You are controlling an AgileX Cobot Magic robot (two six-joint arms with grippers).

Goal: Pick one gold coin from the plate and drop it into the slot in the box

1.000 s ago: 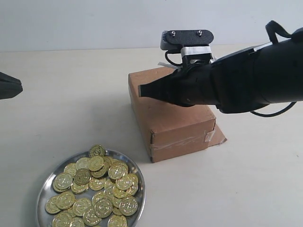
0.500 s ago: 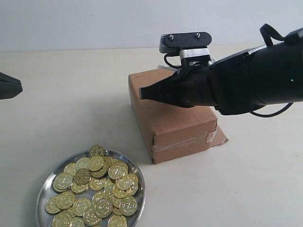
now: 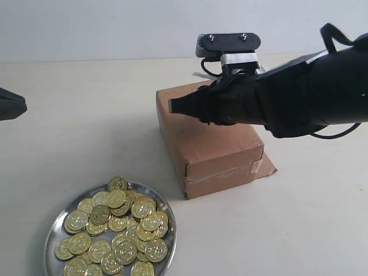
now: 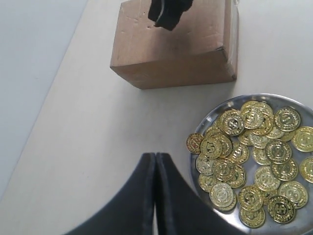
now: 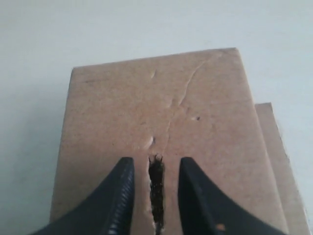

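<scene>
Right tool (image 5: 156, 166) hangs released over the box (image 3: 213, 150), one finger on each side of the slot (image 5: 156, 193). My left tool (image 4: 155, 159) is clenched, fingers pressed together, off left and apart from the plate (image 3: 56, 230). Gold coins (image 3: 118, 230) are piled in the plate on the worktop (image 3: 86, 115), near the box's taped end.
</scene>
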